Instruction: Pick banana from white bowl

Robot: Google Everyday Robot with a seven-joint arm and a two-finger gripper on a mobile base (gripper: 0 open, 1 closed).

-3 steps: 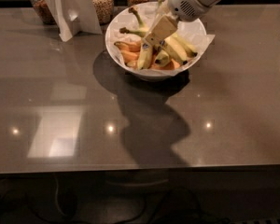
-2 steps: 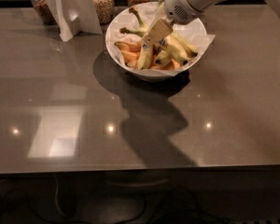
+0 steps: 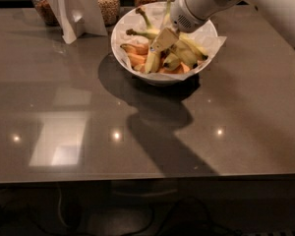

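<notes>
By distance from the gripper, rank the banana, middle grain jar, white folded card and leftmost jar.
The gripper is down in the white bowl.
1. banana, in the bowl
2. middle grain jar, behind-left
3. white folded card, further left
4. leftmost jar, far left

No legible text, labels, numbers anywhere; hand [image 3: 160, 45] low in white bowl [image 3: 117, 43].

gripper [image 3: 160, 42] in white bowl [image 3: 155, 77], left of banana [image 3: 191, 47] | white bowl on table [image 3: 137, 141] | jars [image 3: 108, 4] behind
</notes>
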